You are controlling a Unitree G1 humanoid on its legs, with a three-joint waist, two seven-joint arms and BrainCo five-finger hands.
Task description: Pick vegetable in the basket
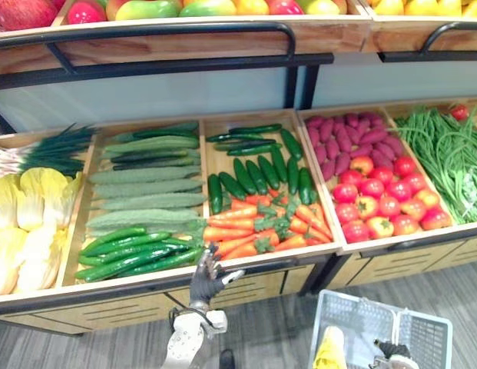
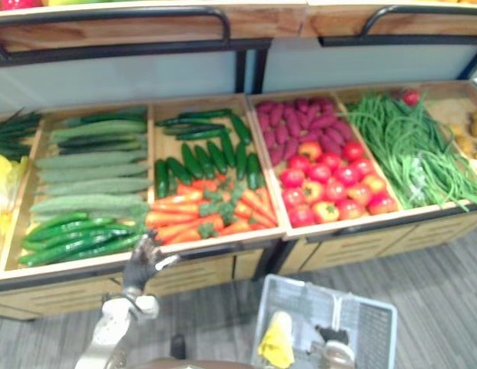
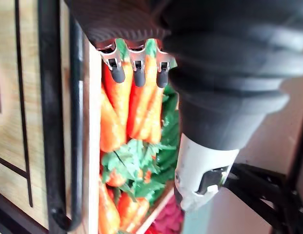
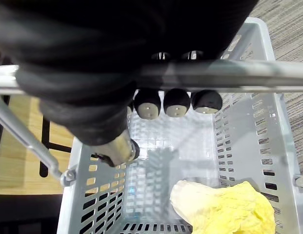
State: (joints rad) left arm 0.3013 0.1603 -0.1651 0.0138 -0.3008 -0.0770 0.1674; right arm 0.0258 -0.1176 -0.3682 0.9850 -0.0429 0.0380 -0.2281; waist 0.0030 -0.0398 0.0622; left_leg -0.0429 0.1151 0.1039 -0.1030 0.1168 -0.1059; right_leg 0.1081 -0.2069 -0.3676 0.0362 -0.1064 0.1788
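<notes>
We are holding our left hand [image 1: 206, 277] at the lower centre of the head view, just at the front lip of the wooden crate [image 1: 318, 184]. Its fingers are spread and straight, gripping nothing. In the wrist view the dark fingertips [image 3: 139, 78] are pointing down at the carrots [image 1: 238, 231], likely lining up a grasp. The carrots are smooth, tapered and orange with frilly green tops, and glossy dark cucumbers [image 1: 257, 173] are lying behind them.

At the lower right, our right hand [image 4: 176, 102] is curling its fingers round the metal handle [image 4: 268, 75] of the grey slotted plastic basket [image 4: 283, 146]. It is carrying the basket low beside the stand so that produce can drop in. A crinkled yellow leafy vegetable [image 4: 224, 207] is already lying on the basket floor.
</notes>
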